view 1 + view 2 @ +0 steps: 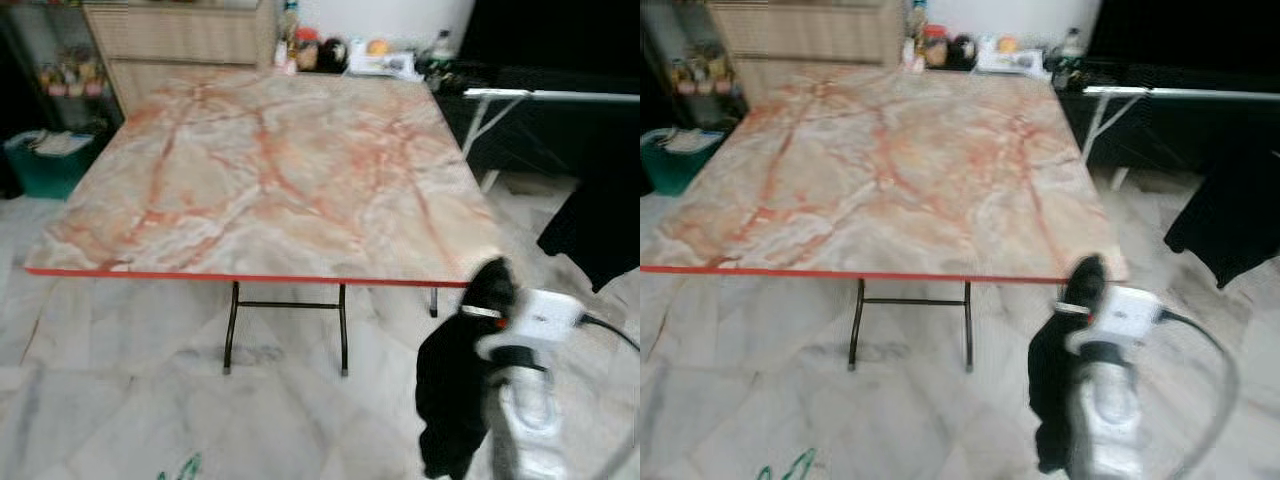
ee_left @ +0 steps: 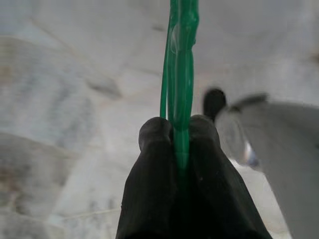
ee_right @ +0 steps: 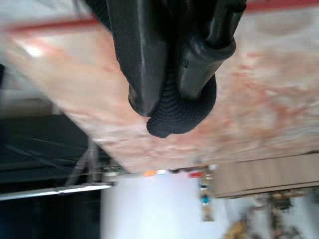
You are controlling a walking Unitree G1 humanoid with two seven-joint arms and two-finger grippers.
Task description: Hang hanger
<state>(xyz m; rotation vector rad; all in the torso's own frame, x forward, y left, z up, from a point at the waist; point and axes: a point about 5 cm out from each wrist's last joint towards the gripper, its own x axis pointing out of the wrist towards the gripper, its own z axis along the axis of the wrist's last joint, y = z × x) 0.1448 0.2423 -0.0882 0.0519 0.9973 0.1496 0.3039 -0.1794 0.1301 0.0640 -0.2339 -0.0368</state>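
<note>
Green hanger pinched btwn left fingers, pointing floorward.

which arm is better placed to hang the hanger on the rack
Left. The left claw is shut on the green hanger, while the right claw grips black cloth. The rack rail lies off to the robot's right, though.

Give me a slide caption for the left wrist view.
Left tool shut on a green hanger above the marble floor.
</note>
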